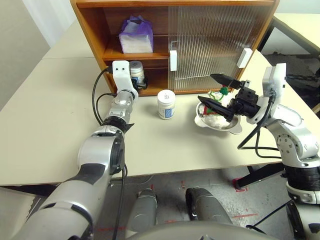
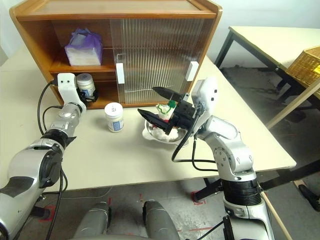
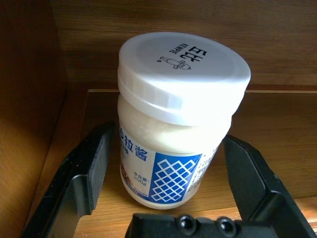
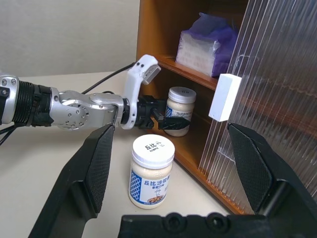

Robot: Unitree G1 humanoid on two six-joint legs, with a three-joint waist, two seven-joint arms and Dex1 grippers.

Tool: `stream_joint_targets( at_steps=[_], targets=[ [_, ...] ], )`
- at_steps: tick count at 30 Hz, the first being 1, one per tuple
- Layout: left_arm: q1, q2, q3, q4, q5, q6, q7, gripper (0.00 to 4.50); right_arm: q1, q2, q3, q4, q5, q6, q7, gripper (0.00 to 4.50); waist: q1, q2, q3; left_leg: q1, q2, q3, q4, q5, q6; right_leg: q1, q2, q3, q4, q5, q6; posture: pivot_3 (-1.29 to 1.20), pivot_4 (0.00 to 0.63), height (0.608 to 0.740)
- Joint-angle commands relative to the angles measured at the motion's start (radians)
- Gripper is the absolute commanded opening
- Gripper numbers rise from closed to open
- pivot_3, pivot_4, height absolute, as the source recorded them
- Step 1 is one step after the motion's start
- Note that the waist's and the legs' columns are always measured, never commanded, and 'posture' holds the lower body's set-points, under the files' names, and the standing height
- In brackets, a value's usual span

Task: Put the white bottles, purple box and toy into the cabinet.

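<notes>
The broad cream-coloured worktop [image 1: 60, 125] carries a large brown wooden cabinet [image 1: 95, 35] with open shelves on its left half and two ribbed translucent sliding doors [image 1: 210, 45] with white rectangular handles covering its right half. On the cabinet's upper shelf lies the soft lavender-purple plastic-wrapped box [image 1: 136, 35], pillow-like, near the left wall. A shallow steel bowl [image 1: 220, 122] sits on the worktop in front of the closed doors, and in it lies the small white plush toy [image 1: 216, 119] with a red-and-green scarf, partly hidden by the right pincer [image 1: 216, 91], whose two black fingers are spread wide above the bowl and hold nothing. One short white plastic jar with a wide screw lid and blue-printed label [image 3: 178, 134] stands upright on the cabinet's lower shelf, close to the left wall; the left pincer [image 3: 166, 173] reaches level into the shelf with its fingers [image 3: 84, 178] spread on either side of that jar, a gap showing at each side. The second white jar of the same kind [image 1: 166, 104] stands upright on the worktop just in front of the cabinet, between the left arm and the bowl.
</notes>
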Motion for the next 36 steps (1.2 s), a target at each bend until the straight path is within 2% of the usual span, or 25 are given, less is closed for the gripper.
stream_joint_targets(
  at_steps=[1,14,27,30,36],
  targets=[
    [0.036,0.008,0.014,-0.016,-0.012,-0.017,-0.023,4.47,-0.004,0.001,0.007,-0.001,-0.006,-0.004,0.010,4.50,0.000,0.000,0.000,0.000,0.000,0.000,0.000,0.000,0.000,0.000,0.000,0.000,0.000,0.000,0.000,-0.02,0.082,0.740],
    [0.140,0.008,0.040,-0.171,-0.075,-0.065,-0.128,4.47,-0.007,0.009,0.013,0.002,-0.005,-0.003,0.022,4.50,0.002,0.000,0.000,0.000,0.000,0.000,0.000,0.000,0.000,0.001,0.000,0.000,0.000,0.000,0.000,-0.01,0.086,0.740],
    [0.387,-0.028,0.006,-0.555,-0.093,0.053,-0.122,4.47,-0.011,0.015,0.016,0.009,-0.007,-0.004,0.031,4.50,0.003,0.000,0.000,0.001,-0.001,0.000,0.000,0.000,0.000,0.002,0.000,0.000,0.000,0.000,0.000,0.00,0.091,0.740],
    [0.414,-0.031,0.007,-0.605,-0.089,0.083,-0.099,3.84,-0.011,0.017,0.018,0.010,-0.007,-0.004,0.031,4.50,0.004,0.000,0.000,0.001,0.000,0.000,0.000,0.000,0.000,0.002,0.000,0.000,0.000,0.000,0.000,0.00,0.094,0.740],
    [0.402,-0.039,0.008,-0.590,-0.079,0.089,-0.050,1.74,-0.012,0.020,0.019,0.013,-0.009,-0.005,0.035,4.50,0.005,0.000,0.000,0.002,0.000,0.000,0.000,0.000,0.000,0.002,0.000,0.000,0.000,0.000,0.000,0.00,0.094,0.740]
  ],
)
